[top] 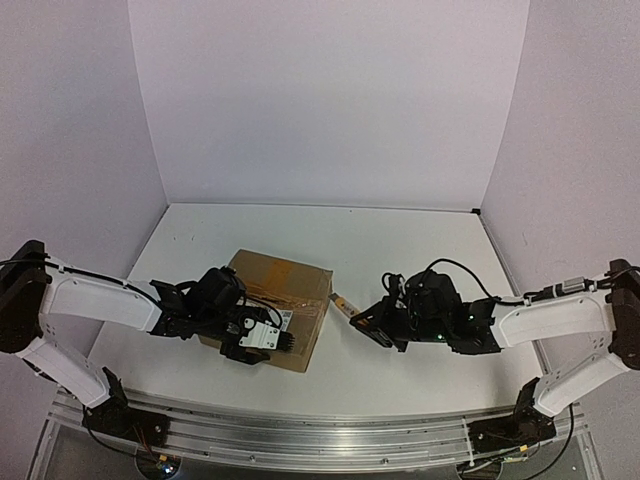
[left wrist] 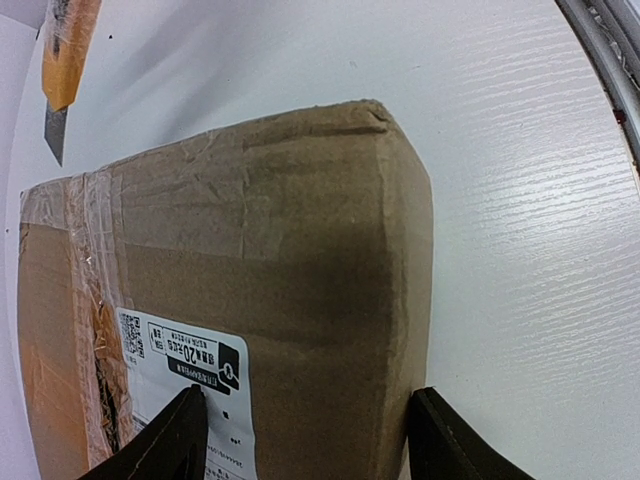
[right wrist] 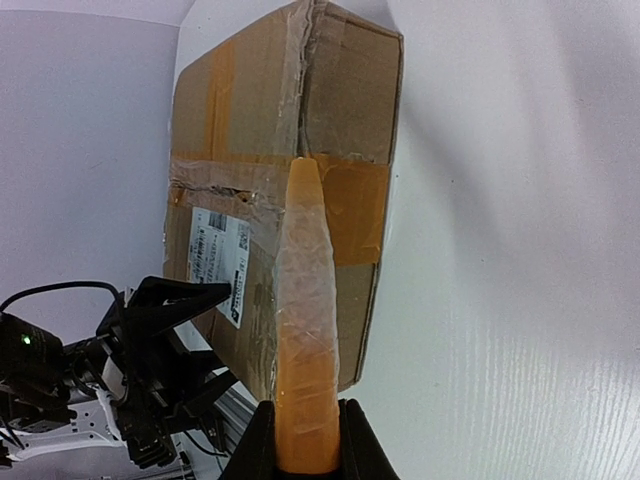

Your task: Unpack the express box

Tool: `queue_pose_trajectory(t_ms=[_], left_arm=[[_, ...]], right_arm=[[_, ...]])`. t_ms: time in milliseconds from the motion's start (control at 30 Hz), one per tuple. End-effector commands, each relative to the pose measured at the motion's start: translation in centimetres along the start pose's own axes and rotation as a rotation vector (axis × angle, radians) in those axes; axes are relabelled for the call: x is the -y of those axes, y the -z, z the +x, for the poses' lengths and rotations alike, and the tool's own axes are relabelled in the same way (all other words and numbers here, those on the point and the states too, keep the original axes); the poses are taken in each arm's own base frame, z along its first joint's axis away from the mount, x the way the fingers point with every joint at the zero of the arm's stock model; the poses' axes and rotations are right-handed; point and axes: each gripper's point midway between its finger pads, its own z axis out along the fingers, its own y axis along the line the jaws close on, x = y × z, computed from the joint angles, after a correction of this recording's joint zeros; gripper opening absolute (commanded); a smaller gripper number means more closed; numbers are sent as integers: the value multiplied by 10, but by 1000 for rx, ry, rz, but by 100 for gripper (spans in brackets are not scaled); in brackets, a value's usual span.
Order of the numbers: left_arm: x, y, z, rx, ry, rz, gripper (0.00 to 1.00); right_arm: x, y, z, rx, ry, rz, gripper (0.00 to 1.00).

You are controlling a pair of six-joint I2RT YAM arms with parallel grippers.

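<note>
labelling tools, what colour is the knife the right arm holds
Orange knife, seen best in the right wrist view.

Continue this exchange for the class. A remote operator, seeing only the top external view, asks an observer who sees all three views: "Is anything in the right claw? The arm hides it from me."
Observer: Yes. The right claw is shut on an orange utility knife, its tip aimed at the express box.
Operator: Which part of the box?
Observer: The tape strip that wraps over the edge facing that arm. The tape beside it looks ragged.
Operator: And how does the left claw sit?
Observer: The left claw is open and straddles a box edge, with one finger over the white label. I cannot tell whether it touches.
</note>
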Motion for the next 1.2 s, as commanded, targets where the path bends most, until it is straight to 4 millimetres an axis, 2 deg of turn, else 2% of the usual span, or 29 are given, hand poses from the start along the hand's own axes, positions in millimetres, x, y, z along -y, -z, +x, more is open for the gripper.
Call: queue_pose_trajectory(t_ms=[0,233,433,700,1167], left_arm=[[32,-6,20,-63,53,115,66],[31,-6,20,-63,48,114,66],[32,-7,20,-61,54,116,66],[32,-6,20,-61,49,112,65],[32,-8,21,-59,46,111,65]], right_arm=[[-31,-2,-8,13,-11,-101,0],[-19,-3,-7,23,-42,-74,0],[-24,-7,-6,6,-35,-81,0],[-5,-2,-10,51,-71,-32,0],[-16,-9,-2,-10,-51,-58,0]])
